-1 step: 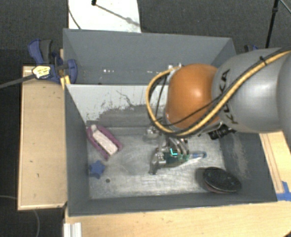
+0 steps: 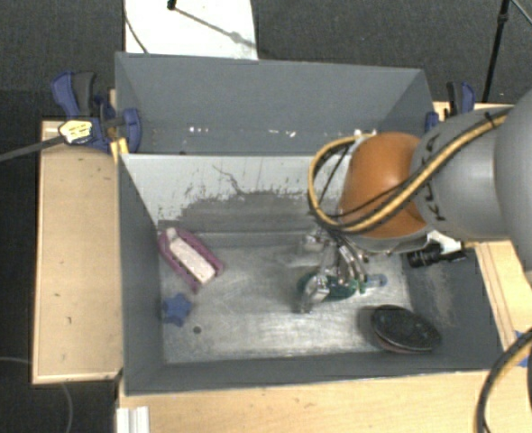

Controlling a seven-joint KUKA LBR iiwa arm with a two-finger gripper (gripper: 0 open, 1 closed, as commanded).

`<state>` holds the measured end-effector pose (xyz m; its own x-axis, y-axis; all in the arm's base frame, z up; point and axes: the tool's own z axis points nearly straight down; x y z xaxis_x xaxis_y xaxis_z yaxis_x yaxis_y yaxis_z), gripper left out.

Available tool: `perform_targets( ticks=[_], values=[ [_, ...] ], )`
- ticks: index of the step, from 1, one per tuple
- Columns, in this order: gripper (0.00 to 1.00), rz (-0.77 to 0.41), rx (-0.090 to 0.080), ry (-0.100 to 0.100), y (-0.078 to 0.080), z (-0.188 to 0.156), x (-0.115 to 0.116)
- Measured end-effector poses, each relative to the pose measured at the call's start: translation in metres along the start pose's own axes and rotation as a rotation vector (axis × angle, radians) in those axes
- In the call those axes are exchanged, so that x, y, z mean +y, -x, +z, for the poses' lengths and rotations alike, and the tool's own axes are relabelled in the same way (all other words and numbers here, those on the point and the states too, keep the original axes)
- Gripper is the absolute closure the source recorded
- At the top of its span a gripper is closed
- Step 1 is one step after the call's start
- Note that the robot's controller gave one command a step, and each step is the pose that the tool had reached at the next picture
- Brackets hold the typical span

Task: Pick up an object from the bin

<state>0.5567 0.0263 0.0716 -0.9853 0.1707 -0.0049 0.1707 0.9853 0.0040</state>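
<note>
Camera view, looking down into a grey metal bin [image 2: 248,336]. The arm comes in from the right, and its gripper [image 2: 323,289] is low over the bin floor, right of centre, at a small green and white thing [image 2: 349,286]. Whether the gripper is apart or together cannot be told.

A dark round disc [image 2: 403,328] lies near right. A pink block [image 2: 190,256] and a small blue piece [image 2: 176,308] lie close together at left.

This looks like the grasping step. The next move calls for a sure hold on the green thing, then a lift clear of the walls.

A small dark-green thing [image 2: 338,286] with pale bits lies on the floor of the bin [image 2: 248,323], right of centre.
</note>
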Motion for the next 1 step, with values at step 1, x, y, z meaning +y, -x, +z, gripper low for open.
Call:
perform_targets(
  ticks=[1],
  values=[
    [0.00,0.299,-0.002,-0.004,0.0122,-0.0298,-0.0445]
  ],
)
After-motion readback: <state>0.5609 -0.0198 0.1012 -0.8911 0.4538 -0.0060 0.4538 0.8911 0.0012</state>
